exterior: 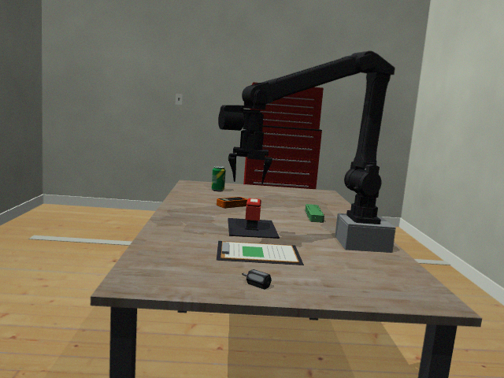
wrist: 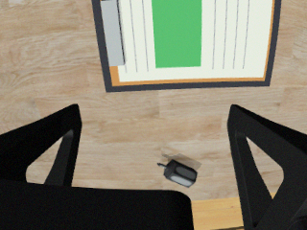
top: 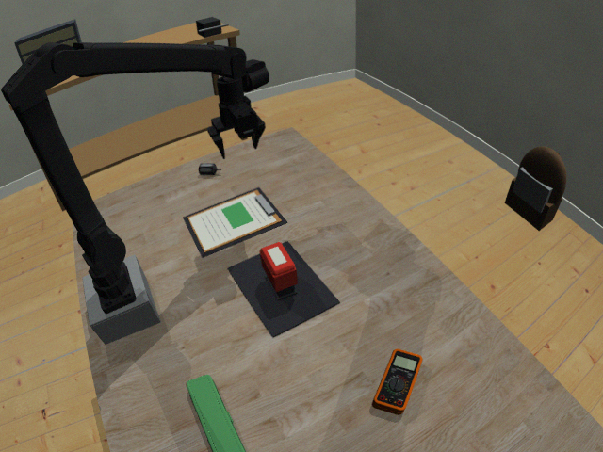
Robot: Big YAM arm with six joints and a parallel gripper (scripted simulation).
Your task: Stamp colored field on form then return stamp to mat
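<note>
The red stamp [top: 278,266] [exterior: 253,208] stands upright on the black mat [top: 311,301] [exterior: 236,230] in the middle of the table. The form on a clipboard [top: 214,228] [exterior: 280,253] [wrist: 240,33] lies beside the mat, and its green field [top: 236,215] [exterior: 253,250] [wrist: 177,33] is uncovered. My gripper [top: 238,139] [exterior: 249,171] [wrist: 154,114] is open and empty. It hangs high above the table, beyond the form's far side and well away from the stamp.
A small black cylinder [top: 207,169] [exterior: 258,278] [wrist: 178,172] lies on the table near the form. An orange multimeter [top: 398,380] [exterior: 231,201], a green case [top: 214,415] [exterior: 314,213] and a green can [exterior: 218,178] are on the table. The arm's base [top: 122,311] [exterior: 365,238] stands at the table's edge.
</note>
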